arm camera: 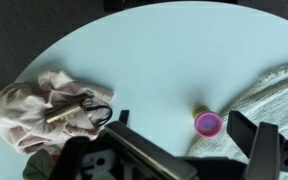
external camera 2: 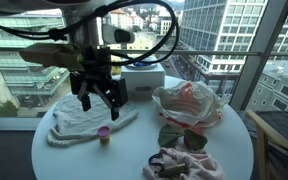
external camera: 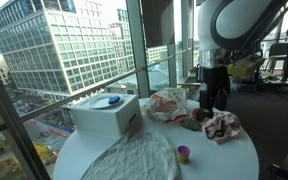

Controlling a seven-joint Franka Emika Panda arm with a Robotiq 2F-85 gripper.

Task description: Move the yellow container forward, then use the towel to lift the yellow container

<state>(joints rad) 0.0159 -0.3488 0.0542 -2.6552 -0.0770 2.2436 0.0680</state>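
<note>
Pincer (external camera 2: 101, 100) is wide open, nothing in it, hanging above the desk (external camera 2: 134, 150) with clear air under the fingertips. In the wrist view both fingers (arm camera: 246, 132) come in from the bottom edge, spread well apart.

Yellow container (external camera 2: 104, 133), pink lid on, stands upright on the desk at 6 o'clock from the pincer in an exterior view. Wrist view: container (arm camera: 208, 123) at 4 o'clock from frame centre, between the fingers and nearer the right-hand one.

Towel (external camera 2: 79, 122) lies crumpled flat on the desk at 10 o'clock from the container. The container sits right at the towel's edge; can't tell if they touch. Wrist view has the towel (arm camera: 274, 100) at 3 o'clock.

Other stuff:
- white box (external camera 2: 144, 80), 1 o'clock from the pincer, near the window edge of the desk
- plastic bag (external camera 2: 189, 103), 3 o'clock from the pincer
- pinkish cloth (arm camera: 39, 105), 8 o'clock in the wrist view, well apart from the container
</note>
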